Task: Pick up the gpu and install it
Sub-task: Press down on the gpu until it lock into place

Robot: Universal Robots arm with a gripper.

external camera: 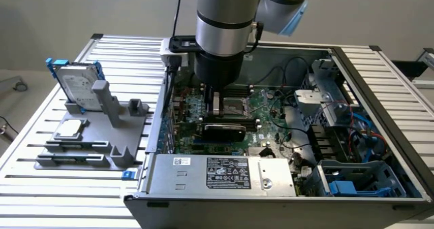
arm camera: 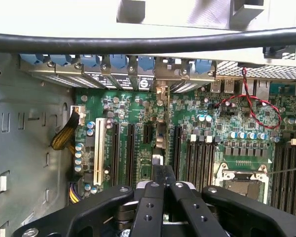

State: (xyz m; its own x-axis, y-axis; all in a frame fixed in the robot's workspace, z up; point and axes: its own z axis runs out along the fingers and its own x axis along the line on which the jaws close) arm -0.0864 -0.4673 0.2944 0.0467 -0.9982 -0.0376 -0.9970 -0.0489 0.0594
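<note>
Outside the computer case [external camera: 271,211], off its side at the exterior view's left, you have a gray fixture [external camera: 101,137] on the slatted table [external camera: 40,198]. A silver hard drive with blue rails [external camera: 76,84] stands upright in it and a CPU [external camera: 71,129] lies flat on it. Just inside that same side of the case, a row of rear slot brackets with blue clips [arm camera: 118,61] lines the wall. Your arm [external camera: 227,21] reaches down from above into the open case, over the green motherboard [external camera: 268,122]. Your gripper [external camera: 217,118] [arm camera: 159,174] is pressed together, holding nothing. The gpu stands on edge on the motherboard, well inside the case. Its black shroud faces the exterior camera, and in the wrist view it shows edge-on between long black expansion slots [arm camera: 123,150], running toward the bracket wall. You cannot tell from these views whether it is fully seated in a slot. The CPU socket [external camera: 234,107] [arm camera: 239,185] sits near the gpu, on its far side from the case's front wall. The power supply [external camera: 224,174], with its label up, lies along that front wall. A blue drive cage [external camera: 359,181] fills the case's corner at the exterior view's right.
</note>
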